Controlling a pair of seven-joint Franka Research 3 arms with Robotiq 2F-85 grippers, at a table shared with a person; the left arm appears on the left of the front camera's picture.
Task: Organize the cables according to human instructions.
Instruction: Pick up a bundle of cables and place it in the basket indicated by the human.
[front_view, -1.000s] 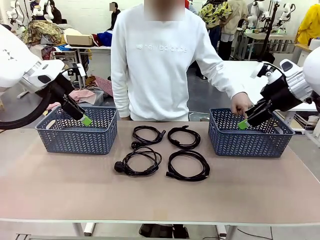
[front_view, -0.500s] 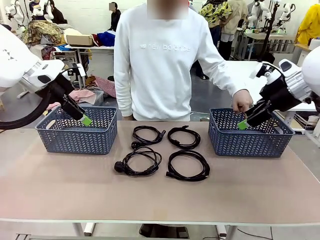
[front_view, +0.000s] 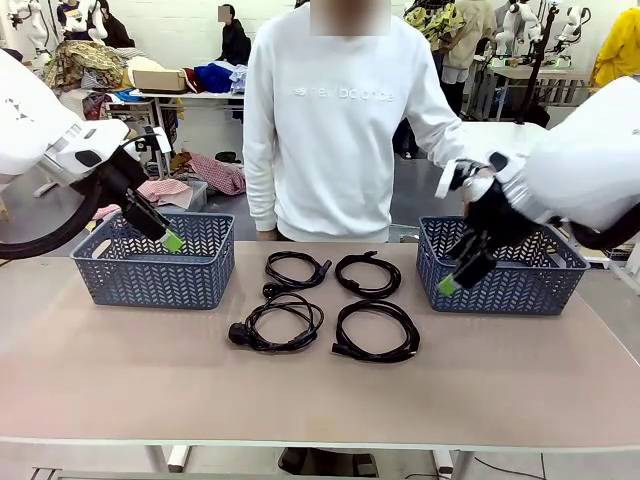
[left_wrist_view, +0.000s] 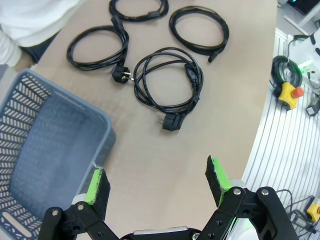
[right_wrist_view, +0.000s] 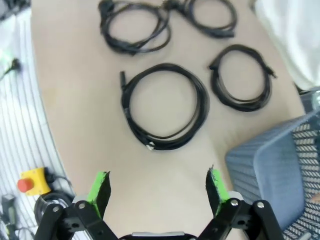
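Four black coiled cables lie in a square at the table's middle: back left (front_view: 295, 271), back right (front_view: 367, 274), front left (front_view: 278, 325), front right (front_view: 377, 331). My left gripper (front_view: 170, 238) hangs open over the left basket (front_view: 150, 275); its wrist view shows the nearest cable (left_wrist_view: 167, 82) ahead of the open gripper (left_wrist_view: 157, 182). My right gripper (front_view: 450, 283) is open at the left end of the right basket (front_view: 500, 285), with a large cable (right_wrist_view: 165, 105) beyond its empty fingers (right_wrist_view: 100, 187). The human (front_view: 340, 120) stands behind the table.
The two blue-grey lattice baskets stand at the table's back left and back right. The right basket's corner (right_wrist_view: 280, 160) lies close beside my right gripper. The front half of the table (front_view: 320, 400) is bare. Cluttered tables and other people are far behind.
My right arm has swung left and down, from over the right basket to its left end. The human has shifted slightly right, hand now behind that arm. The left arm is still.
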